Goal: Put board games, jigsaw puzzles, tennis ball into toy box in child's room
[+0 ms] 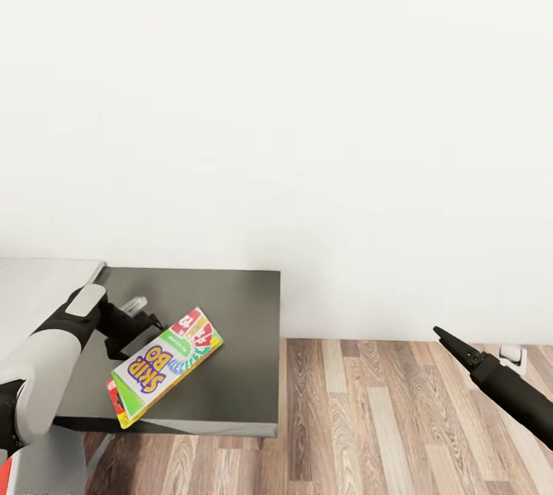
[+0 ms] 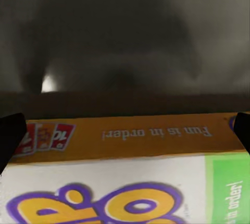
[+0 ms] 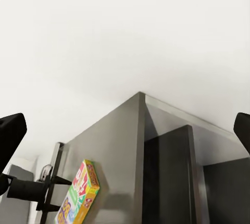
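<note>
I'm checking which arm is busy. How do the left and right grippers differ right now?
The left gripper grips the SKIP-BO game above the dark wing of the table; the right gripper holds nothing and hangs over the wood floor. Both have dark fingers.

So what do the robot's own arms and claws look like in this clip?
The left arm has a light grey shell with a white pad near the wrist, ending in a black left claw. The right arm is black and tubular, and the right claw tapers to a sharp point.
</note>
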Controlling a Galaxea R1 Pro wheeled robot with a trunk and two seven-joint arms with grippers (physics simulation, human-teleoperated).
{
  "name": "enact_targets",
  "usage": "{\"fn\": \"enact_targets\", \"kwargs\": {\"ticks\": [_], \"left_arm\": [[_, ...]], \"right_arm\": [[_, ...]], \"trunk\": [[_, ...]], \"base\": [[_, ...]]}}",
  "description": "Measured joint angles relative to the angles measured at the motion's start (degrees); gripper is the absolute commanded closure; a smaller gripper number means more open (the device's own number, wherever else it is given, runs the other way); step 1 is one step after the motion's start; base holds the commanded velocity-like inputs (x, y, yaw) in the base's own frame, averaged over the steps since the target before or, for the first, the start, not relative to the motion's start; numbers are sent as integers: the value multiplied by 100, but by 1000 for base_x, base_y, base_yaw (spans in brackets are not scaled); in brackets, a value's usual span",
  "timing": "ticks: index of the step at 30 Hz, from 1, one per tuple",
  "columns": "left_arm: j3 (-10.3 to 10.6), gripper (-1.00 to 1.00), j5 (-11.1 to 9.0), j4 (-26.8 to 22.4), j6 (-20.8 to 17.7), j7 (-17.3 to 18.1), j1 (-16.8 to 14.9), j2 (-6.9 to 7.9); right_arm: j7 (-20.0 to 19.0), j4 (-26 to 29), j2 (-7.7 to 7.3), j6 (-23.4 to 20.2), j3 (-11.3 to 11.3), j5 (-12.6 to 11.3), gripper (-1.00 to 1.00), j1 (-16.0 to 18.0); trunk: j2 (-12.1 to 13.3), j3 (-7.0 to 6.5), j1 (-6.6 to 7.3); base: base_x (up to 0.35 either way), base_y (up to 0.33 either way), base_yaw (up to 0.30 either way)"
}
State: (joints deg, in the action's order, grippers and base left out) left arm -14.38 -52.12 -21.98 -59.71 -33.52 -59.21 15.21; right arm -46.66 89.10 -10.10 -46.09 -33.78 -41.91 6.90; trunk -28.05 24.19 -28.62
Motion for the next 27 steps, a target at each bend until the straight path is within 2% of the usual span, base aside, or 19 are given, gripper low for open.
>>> {"fn": "enact_targets", "kwargs": {"ticks": [10,27], "left_arm": [[-9,-100,1,-11,8,0,0,2],[-8,-100,0,-11,4,0,0,-15]], "right_arm": [[-12,1,0,3,0,0,-100,0],[0,-2,8,8,0,0,-100,0]], "trunk": [[0,-5,1],[0,-47,0]], "base": [[-10,-2,0],[-61,-101,0]]}}
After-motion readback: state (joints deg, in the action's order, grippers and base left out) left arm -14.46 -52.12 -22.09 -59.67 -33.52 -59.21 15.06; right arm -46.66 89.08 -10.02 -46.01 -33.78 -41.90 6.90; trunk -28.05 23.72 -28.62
